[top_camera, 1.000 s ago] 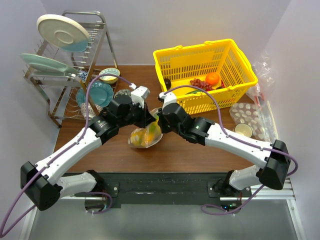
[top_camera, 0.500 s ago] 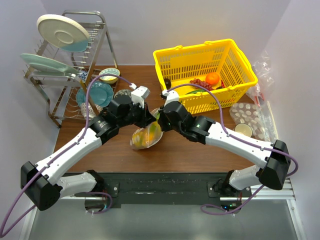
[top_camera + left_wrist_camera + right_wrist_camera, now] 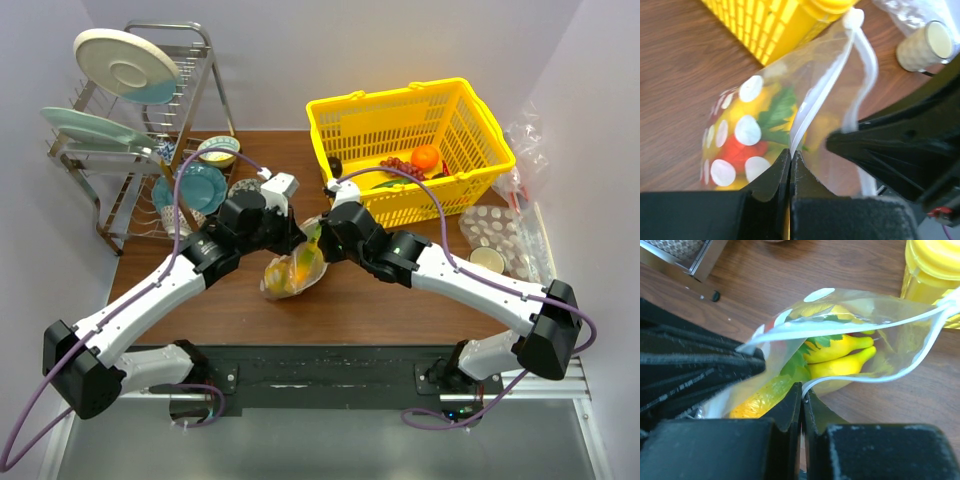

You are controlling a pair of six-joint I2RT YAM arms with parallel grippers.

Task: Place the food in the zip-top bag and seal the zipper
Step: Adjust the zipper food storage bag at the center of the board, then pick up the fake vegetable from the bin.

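Observation:
The clear zip-top bag (image 3: 292, 272) hangs between my two grippers above the table's middle. Inside it I see the yellow banana bunch (image 3: 840, 357), the orange-green mango-like fruit (image 3: 760, 400) and green leaves (image 3: 777, 112). The bag's mouth is open, its whitish zipper (image 3: 865, 322) bowed into two separate strips. My left gripper (image 3: 790, 152) is shut on one zipper strip (image 3: 810, 110). My right gripper (image 3: 802, 386) is shut on the other strip's end. In the top view the left gripper (image 3: 296, 240) and right gripper (image 3: 322, 240) sit close together over the bag.
The yellow basket (image 3: 410, 130) stands at the back right, with red grapes (image 3: 400, 166) and a round orange (image 3: 426, 156) inside. A dish rack (image 3: 140, 130) with plates is at the back left. A clear zip-top bag with white dots and a cup (image 3: 487, 261) lie at the right.
Both grippers have hardly moved, with the bag still hanging between them.

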